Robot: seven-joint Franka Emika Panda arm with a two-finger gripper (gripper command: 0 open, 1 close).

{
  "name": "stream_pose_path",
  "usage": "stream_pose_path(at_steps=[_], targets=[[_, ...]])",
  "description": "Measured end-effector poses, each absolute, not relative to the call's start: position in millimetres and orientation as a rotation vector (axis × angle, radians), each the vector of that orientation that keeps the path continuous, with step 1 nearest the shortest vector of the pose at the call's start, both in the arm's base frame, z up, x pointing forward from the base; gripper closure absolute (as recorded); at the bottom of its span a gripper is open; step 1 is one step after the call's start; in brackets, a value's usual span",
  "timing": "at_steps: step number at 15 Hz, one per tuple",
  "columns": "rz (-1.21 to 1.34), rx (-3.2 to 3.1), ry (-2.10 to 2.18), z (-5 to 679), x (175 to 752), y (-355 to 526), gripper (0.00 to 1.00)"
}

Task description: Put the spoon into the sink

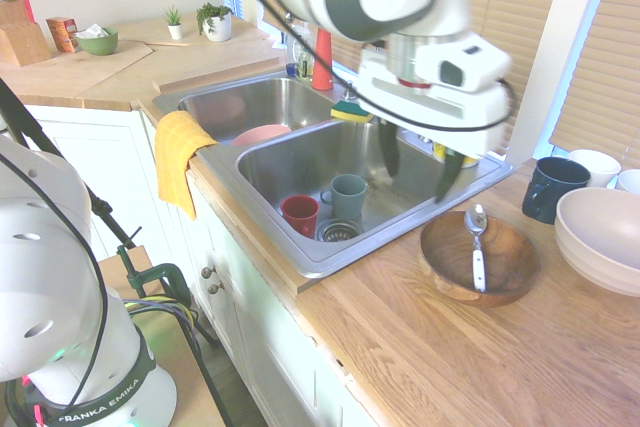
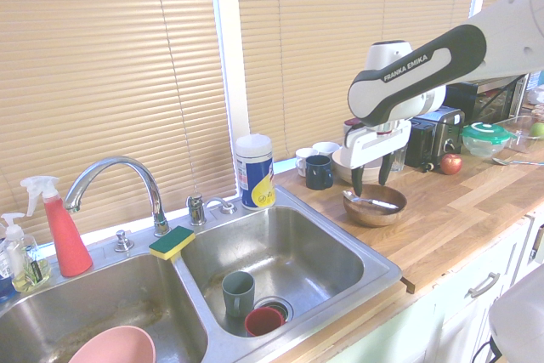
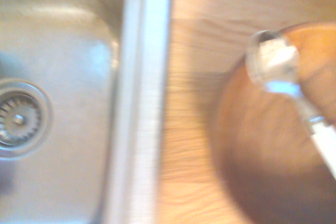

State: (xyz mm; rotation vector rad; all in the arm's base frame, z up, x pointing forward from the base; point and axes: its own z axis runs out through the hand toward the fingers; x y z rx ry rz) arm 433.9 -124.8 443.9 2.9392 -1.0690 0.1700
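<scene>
Item: one spoon (image 1: pixel 478 259), white-handled, bright-bowled. Location: in the brown wooden bowl (image 1: pixel 446 282) on the table (image 1: pixel 420 367), bowl end propped on the rim, handle running down across the inside; that slant should leave me something to pinch.
Item: my pincer (image 1: pixel 419 171), fingers apart, holding nothing, above the table side of the sink (image 1: pixel 318 265); presumably kept high and wide to clear the rim and straddle the spoon.
Item: sink, beside the bowl, holding a red cup (image 1: pixel 300 214) and a grey-blue mug (image 1: pixel 346 196) near the drain; I judge the remaining floor roomy enough for a release.
</scene>
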Motion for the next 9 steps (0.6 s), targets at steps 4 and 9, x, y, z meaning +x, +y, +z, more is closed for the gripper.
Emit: stream_pose_path(at_steps=[4,9], targets=[[0.235,2.936,-0.887,426.3,456.4,-166.6,0.0],[0.207,2.956,-0.695,395.3,481.8,-179.3,0.0]])
